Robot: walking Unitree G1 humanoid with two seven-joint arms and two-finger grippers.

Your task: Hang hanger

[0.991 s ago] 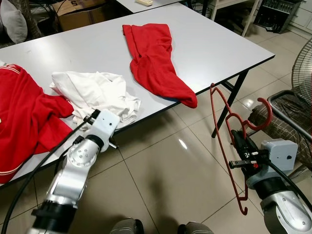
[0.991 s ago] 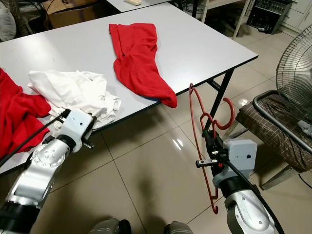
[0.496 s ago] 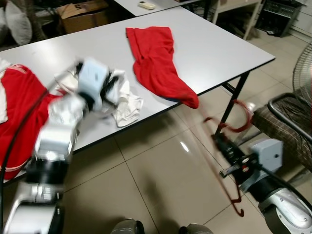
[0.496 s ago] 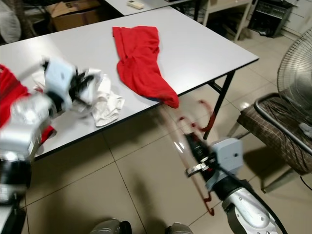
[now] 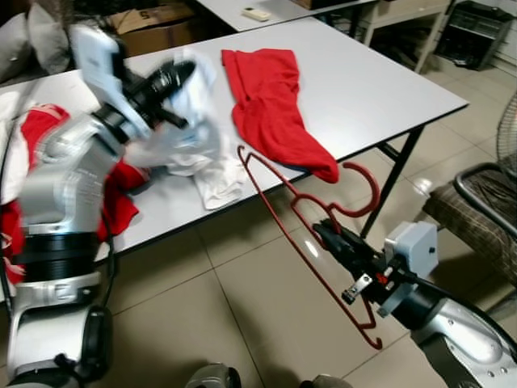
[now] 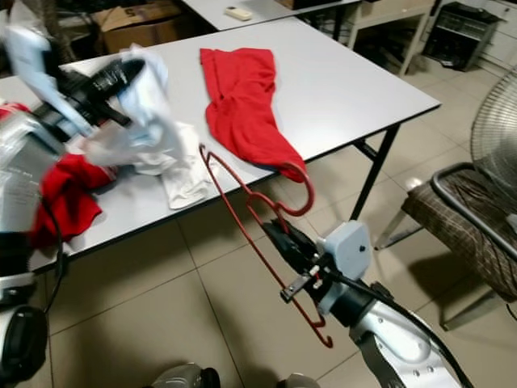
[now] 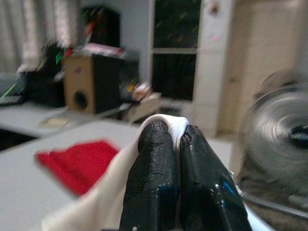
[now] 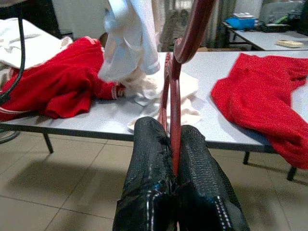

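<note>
the right gripper (image 5: 335, 239) is clamped on the red hanger (image 5: 303, 242), held low over the floor, its long axis slanting up toward the white garment (image 5: 194, 129) (blurred) pinched and lifted off the table (image 5: 380, 73) by the left gripper (image 5: 174, 77).

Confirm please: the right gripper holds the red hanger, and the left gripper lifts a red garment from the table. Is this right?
One detail is wrong: the left gripper lifts a white garment, not a red one. The left wrist view shows white cloth pinched between its fingers. The right gripper does hold the red hanger, and the garment does rise from the table.
</note>
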